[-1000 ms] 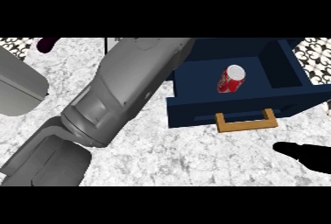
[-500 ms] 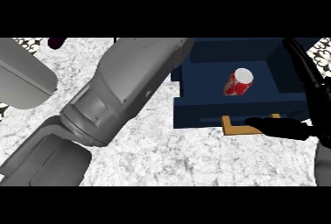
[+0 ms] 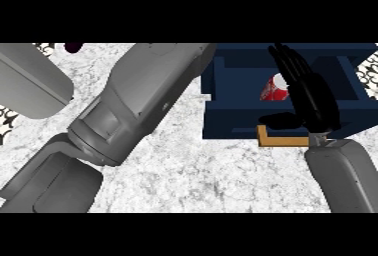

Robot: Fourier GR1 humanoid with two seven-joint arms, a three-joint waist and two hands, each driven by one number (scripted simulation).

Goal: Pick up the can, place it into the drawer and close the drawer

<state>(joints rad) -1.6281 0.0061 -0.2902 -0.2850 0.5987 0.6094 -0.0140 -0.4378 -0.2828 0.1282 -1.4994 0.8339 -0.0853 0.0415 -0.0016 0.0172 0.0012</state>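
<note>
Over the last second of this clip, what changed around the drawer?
The right hand came up and leftward from the view's lower right corner. It now lies over the open drawer with fingers straight, partly covering the can, and its thumb is by the handle. It has taken hold of nothing. The can stayed in the drawer, the drawer stayed open, and the left forearm barely shifted.

Red can (image 3: 275, 90), navy drawer (image 3: 225, 122), marbled counter (image 3: 199, 175)

Speckled white-grey counter (image 3: 199, 175) — navy drawer (image 3: 236, 120) at right, small dark object (image 3: 73, 47), perhaps purple, far left.
</note>
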